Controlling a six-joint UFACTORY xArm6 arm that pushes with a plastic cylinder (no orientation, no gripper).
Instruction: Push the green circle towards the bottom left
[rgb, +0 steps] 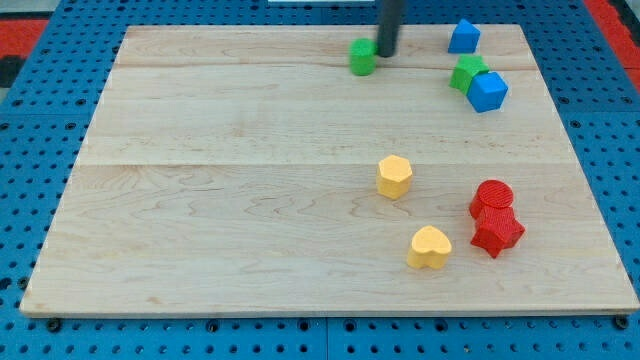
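The green circle (362, 57) sits at the upper middle of the frame, near the top edge of the surface (230, 200). The tip (386, 53) touches its right side. The arm carries no pincer, only the rod. The push looks just begun; the next move likely calls for sliding down-left, keeping the tip on the circle's upper right.

Count: two green blocks, two blue, two yellow, two red. The other green block (466, 72) lies at upper right.

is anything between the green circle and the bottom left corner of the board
Nothing visible. My tip sits against the green circle on its right side near the view's top, and the board toward the bottom left holds no blocks. The yellow and red blocks lie to the view's right, off that path.
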